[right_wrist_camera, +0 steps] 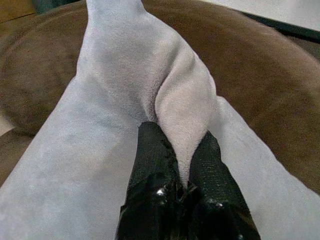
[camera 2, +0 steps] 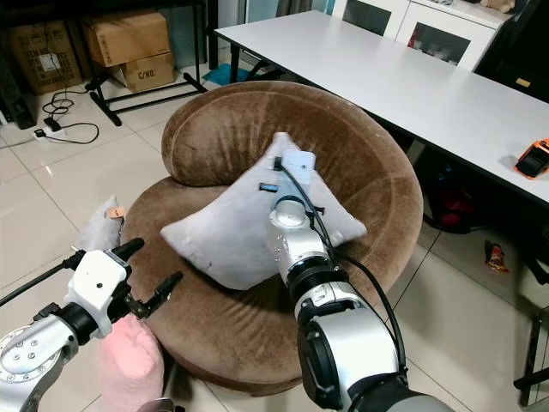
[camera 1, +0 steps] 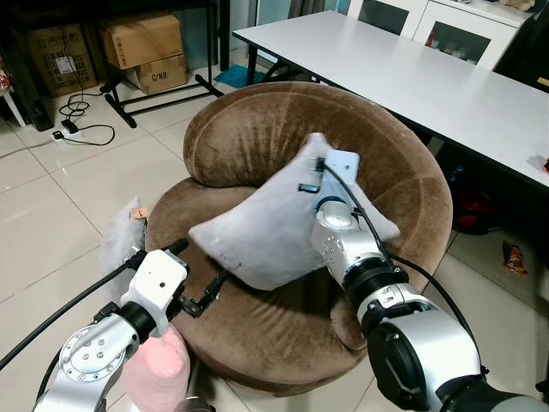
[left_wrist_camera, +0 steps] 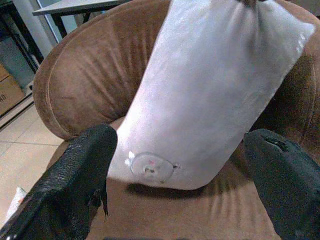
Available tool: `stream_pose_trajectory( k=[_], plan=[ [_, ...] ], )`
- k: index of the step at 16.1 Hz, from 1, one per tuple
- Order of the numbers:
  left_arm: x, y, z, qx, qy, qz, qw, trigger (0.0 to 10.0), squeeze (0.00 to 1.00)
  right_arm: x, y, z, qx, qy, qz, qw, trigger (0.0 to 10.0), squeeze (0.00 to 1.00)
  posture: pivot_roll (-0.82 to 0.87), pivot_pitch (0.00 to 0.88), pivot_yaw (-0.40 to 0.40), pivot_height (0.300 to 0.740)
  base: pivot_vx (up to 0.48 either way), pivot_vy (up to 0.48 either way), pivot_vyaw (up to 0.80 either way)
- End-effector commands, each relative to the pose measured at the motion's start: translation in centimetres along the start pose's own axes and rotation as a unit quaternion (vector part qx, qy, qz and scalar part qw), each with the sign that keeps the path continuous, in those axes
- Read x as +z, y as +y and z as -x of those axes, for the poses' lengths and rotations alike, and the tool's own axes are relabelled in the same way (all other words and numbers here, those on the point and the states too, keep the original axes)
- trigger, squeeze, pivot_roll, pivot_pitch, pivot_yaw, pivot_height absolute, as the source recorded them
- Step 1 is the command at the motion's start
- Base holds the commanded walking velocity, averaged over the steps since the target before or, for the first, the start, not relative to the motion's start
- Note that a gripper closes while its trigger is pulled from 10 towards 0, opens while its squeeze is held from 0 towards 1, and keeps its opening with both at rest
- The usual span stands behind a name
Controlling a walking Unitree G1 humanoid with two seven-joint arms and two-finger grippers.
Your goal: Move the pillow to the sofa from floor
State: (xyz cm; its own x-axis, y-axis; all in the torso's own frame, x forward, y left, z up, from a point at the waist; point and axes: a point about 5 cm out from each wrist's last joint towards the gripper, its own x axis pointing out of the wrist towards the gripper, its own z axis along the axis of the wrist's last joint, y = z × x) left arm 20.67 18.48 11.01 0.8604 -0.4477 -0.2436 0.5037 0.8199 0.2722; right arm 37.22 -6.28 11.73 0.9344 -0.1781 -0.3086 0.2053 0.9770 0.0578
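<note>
A light grey pillow [camera 1: 257, 236] hangs tilted over the seat of the round brown sofa [camera 1: 257, 129]. My right gripper [right_wrist_camera: 182, 145] is shut on a pinched fold of the pillow [right_wrist_camera: 100, 125] near its upper corner. My left gripper [camera 1: 196, 270] is open at the sofa's front-left edge, just short of the pillow's lower corner [left_wrist_camera: 150, 167] and not touching it. Its two fingers [left_wrist_camera: 75, 185] stand wide apart.
A pink pillow [camera 1: 159, 365] lies on the tiled floor under my left arm, and another pale pillow [camera 1: 120, 236] lies left of the sofa. A long white table [camera 1: 412, 77] stands behind and right. Cardboard boxes [camera 1: 146, 47] and cables [camera 1: 73, 129] are at the back left.
</note>
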Motion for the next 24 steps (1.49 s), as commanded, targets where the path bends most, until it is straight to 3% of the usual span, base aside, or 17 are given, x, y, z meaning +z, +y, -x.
stream_pose_trajectory(
  k=[1, 4, 8, 9, 10, 16, 17, 18, 19, 21, 22, 23, 24],
  plan=[
    [0.5, -0.3, -0.1, -0.01, -0.005, -0.005, 1.0, 10.0, 0.0, 1.4, 0.8, 0.2, -0.01, -0.02, -0.017, 1.0, 10.0, 0.0, 0.1, 0.014, -0.135, 0.74, 0.0, 0.0, 0.0],
    [0.5, -0.3, -0.1, -0.012, -0.005, -0.006, 1.0, 10.0, 0.0, 2.3, 1.1, 0.2, -0.024, -0.043, -0.021, 0.999, 10.0, 0.0, 0.1, 0.013, -0.136, 0.74, 0.0, 0.0, 0.0],
    [0.5, -0.4, -0.2, -0.016, -0.007, -0.006, 1.0, 10.0, 0.0, 1.5, 2.1, 0.6, -0.01, -0.029, 0.007, 0.999, 10.0, 0.0, 0.09, 0.013, -0.139, 0.74, 0.0, 0.0, 0.0],
    [0.6, -0.4, -0.2, -0.017, -0.008, -0.006, 1.0, 10.0, 0.0, 1.3, 2.2, 0.6, -0.01, -0.02, -0.006, 1.0, 10.0, 0.39, 0.09, 0.013, -0.141, 0.74, 0.0, 0.0, 0.0],
    [0.7, -0.5, -0.3, -0.022, -0.013, -0.004, 1.0, 10.0, 0.0, 1.1, 2.0, 0.6, -0.023, -0.01, -0.023, 0.999, 10.0, 1.0, 0.1, 0.012, -0.144, 0.74, 0.0, 0.0, 0.0],
    [1.3, -1.5, -0.3, -0.082, -0.036, 0.015, 0.996, 10.0, 0.0, 1.6, 1.1, 0.2, -0.043, -0.015, -0.052, 0.998, 10.0, 1.0, 0.09, 0.0, -0.141, 0.74, 0.0, 0.0, 0.0],
    [1.5, -1.7, -0.4, -0.096, -0.04, 0.02, 0.994, 10.0, 0.0, 2.1, 0.9, 0.1, -0.043, -0.034, -0.049, 0.997, 10.0, 1.0, 0.09, 0.0, -0.135, 0.74, 0.0, 0.0, 0.0],
    [1.7, -1.8, -0.5, -0.105, -0.043, 0.022, 0.993, 10.0, 0.0, 2.8, 0.8, 0.1, -0.024, -0.063, -0.052, 0.996, 10.0, 1.0, 0.09, 0.0, -0.13, 0.74, 0.0, 0.0, 0.0],
    [1.8, -1.7, -0.7, -0.107, -0.045, 0.021, 0.993, 10.0, 0.0, 3.3, 0.8, 0.0, 0.015, -0.079, -0.087, 0.993, 10.0, 1.0, 0.08, 0.0, -0.128, 0.74, 0.0, 0.0, 0.0],
    [1.8, -1.5, -0.9, -0.099, -0.049, 0.022, 0.994, 10.0, 0.0, 3.9, -0.5, -0.4, 0.009, -0.098, -0.112, 0.989, 10.0, 1.0, 0.08, 0.0, -0.125, 0.74, 0.0, 0.0, 0.0],
    [1.7, -1.3, -1.1, -0.068, -0.056, 0.033, 0.996, 10.0, 0.0, 4.1, -2.3, -0.6, 0.01, -0.114, -0.146, 0.983, 10.0, 0.97, 0.07, 0.0, -0.118, 0.74, 0.0, 0.0, 0.0],
    [1.7, -1.2, -1.2, -0.045, -0.06, 0.04, 0.996, 10.0, 0.0, 4.3, -3.4, -0.6, 0.012, -0.139, -0.139, 0.98, 10.0, 0.0, 0.07, 0.0, -0.115, 0.74, 0.0, 0.0, 0.0],
    [1.6, -1.0, -1.4, -0.006, -0.065, 0.054, 0.996, 10.0, 0.0, 4.5, -5.1, -0.2, 0.027, -0.177, -0.13, 0.975, 10.0, 0.0, 0.07, 0.0, -0.113, 0.74, 0.0, 0.0, 0.0]
  ],
)
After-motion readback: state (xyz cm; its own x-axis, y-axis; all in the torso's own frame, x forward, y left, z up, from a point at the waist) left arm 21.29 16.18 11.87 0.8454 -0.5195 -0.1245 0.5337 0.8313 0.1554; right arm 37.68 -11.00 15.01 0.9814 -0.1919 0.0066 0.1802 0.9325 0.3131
